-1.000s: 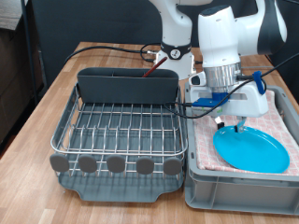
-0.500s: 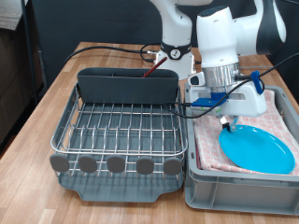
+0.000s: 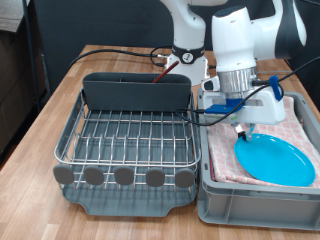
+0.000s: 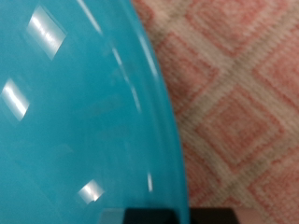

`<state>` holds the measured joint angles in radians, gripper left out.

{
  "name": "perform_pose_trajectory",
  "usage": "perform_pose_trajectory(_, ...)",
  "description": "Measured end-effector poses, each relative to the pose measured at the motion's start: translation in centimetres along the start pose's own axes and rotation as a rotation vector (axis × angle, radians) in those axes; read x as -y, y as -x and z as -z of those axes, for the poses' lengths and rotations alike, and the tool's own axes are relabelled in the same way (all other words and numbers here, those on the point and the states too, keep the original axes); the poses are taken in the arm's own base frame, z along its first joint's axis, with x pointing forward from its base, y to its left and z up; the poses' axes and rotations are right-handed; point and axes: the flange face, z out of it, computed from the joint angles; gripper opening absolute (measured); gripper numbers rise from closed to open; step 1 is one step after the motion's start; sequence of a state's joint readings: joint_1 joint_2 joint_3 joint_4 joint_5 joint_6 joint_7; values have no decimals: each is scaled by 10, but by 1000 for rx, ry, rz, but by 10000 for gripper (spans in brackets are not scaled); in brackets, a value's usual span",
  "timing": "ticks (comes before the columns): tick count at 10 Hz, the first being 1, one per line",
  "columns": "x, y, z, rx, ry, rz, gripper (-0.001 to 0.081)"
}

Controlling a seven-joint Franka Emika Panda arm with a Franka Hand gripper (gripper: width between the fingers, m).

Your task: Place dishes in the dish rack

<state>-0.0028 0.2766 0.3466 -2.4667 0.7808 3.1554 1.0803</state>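
Note:
The round light-blue plate [image 3: 272, 160] lies on the pink checked cloth in the grey crate [image 3: 215, 190] at the exterior view's right. My gripper [image 3: 245, 130] is down at the plate's rim on the rack side, with its fingers drawn together on the rim. The wrist view shows the plate [image 4: 75, 112] filling most of the picture, its rim running down between the dark fingertips. The dish rack [image 3: 125, 140], a silver wire grid in a dark grey tray, stands to the left with nothing on its grid. A reddish-brown tip [image 3: 158, 72] sticks up by its back compartment. The mug is out of view.
The pink checked cloth [image 4: 243, 103] lines the crate under the plate. Black cables [image 3: 125, 50] run across the wooden table [image 3: 50, 110] behind the rack. The robot's base [image 3: 188, 55] stands behind the rack's back compartment.
The fingers have drawn together on the plate's rim. The plate has shifted a little towards the exterior view's right. Nothing has moved in the last half second.

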Motion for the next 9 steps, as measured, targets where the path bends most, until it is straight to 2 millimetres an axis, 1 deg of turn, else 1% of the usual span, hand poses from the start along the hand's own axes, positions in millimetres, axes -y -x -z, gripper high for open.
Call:
perform_pose_trajectory(2,2,1,2,-21,4,3,34)
perform_pose_trajectory(4,5,2,8,-41,6,6,29)
perform_pose_trajectory(9,22,6,34,-112,30,6,22)
